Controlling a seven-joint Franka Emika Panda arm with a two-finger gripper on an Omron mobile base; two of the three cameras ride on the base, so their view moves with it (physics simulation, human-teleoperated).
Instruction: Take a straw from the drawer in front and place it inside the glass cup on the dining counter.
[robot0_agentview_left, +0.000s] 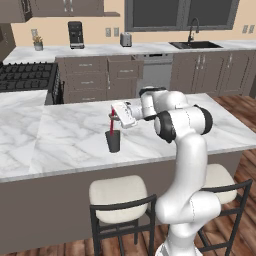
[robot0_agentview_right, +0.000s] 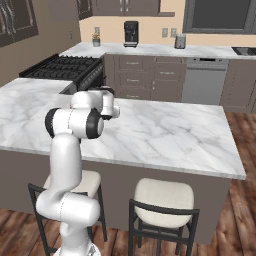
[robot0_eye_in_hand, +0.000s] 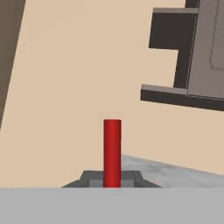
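Left base view: gripper (robot0_agentview_left: 112, 116) is clenching the straw (robot0_agentview_left: 112, 122) and hanging over the glass cup (robot0_agentview_left: 113, 141). Straw is running down red from the gripper to the cup's rim, its lower end appearing to be inside the cup. Cup is standing upright on the dining surface (robot0_agentview_left: 60, 135), near the front edge. 2 stools (robot0_agentview_left: 120, 197) are sitting below that edge. The drawer (robot0_agentview_left: 123, 67) is standing pulled out in the cabinet run behind. No readable writing on the coffee machine (robot0_agentview_left: 76, 34) or toaster (robot0_agentview_left: 126, 39).

Right base view: the arm's elbow is blocking the hand and cup; the dining surface (robot0_agentview_right: 165, 132) is lying open to its right. The drawer's state cannot be told here.

Hand view: gripper (robot0_eye_in_hand: 112, 181) is pinching the straw (robot0_eye_in_hand: 112, 148), which is sticking straight up between the tips. No labels legible.
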